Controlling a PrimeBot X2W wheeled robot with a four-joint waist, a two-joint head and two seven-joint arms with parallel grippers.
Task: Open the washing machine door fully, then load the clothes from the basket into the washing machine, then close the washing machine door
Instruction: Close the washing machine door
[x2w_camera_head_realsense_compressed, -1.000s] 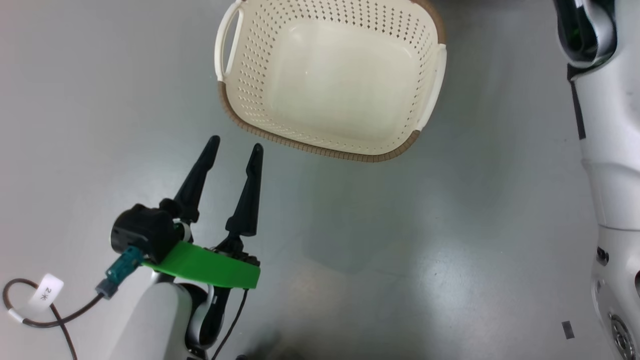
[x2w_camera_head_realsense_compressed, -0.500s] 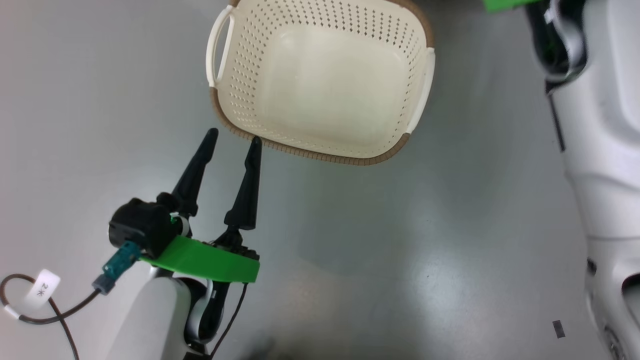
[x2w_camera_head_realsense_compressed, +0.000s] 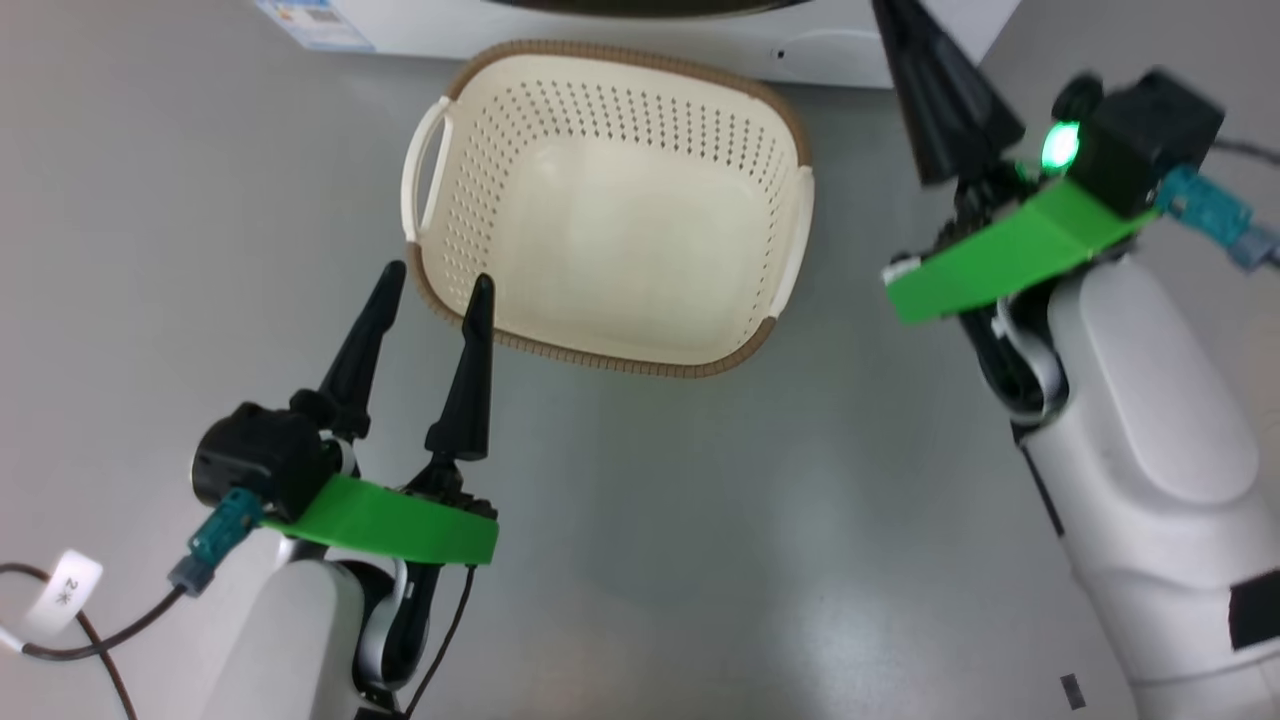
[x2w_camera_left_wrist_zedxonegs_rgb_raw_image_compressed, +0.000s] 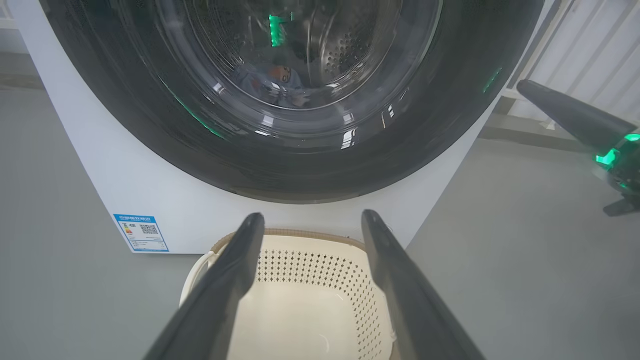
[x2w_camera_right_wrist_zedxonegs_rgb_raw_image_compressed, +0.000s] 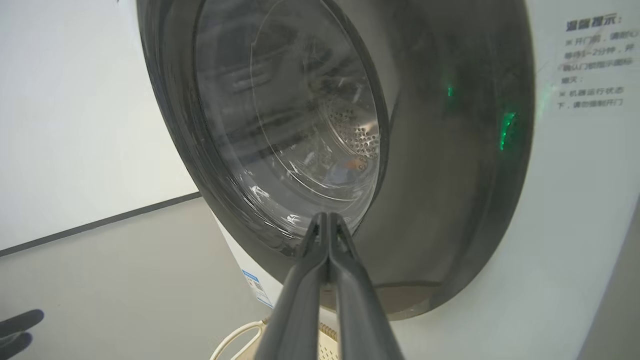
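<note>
Hovering over the grey floor (x2w_camera_head_realsense_compressed: 700, 520), the left gripper (x2w_camera_head_realsense_compressed: 435, 278) stands released, its two long dark fingers spread wide and grasping nothing. Just ahead of its fingertips sits the basket (x2w_camera_head_realsense_compressed: 610, 362). In the head view the tip of the finger nearer the basket overlaps the brown woven-look rim, but I cannot tell whether it touches. The basket's cream perforated walls and bare bottom show.

Farther ahead of this gripper stands the washing machine (x2w_camera_left_wrist_zedxonegs_rgb_raw_image_compressed: 150, 195), its white front close behind the basket's far rim. A small blue label sticker (x2w_camera_left_wrist_zedxonegs_rgb_raw_image_compressed: 141, 232) sits low on the panel to the gripper's left. The washing machine door (x2w_camera_left_wrist_zedxonegs_rgb_raw_image_compressed: 310, 175) lies flat against that front, its glossy black rim around the clear bowl. Through the glass, above and ahead of the spread fingers, the clothes (x2w_camera_left_wrist_zedxonegs_rgb_raw_image_compressed: 272, 82) show as a light-blue heap in the perforated steel drum (x2w_camera_left_wrist_zedxonegs_rgb_raw_image_compressed: 345, 50).

The right gripper (x2w_camera_right_wrist_zedxonegs_rgb_raw_image_compressed: 327, 220) is clenched, fingers pressed together along their length. It points at the lower part of the door, its tip before the edge of the glass; I cannot tell whether they touch. It stands well apart to the left gripper's right, a green light (x2w_camera_head_realsense_compressed: 1060, 145) glowing at its wrist.
</note>
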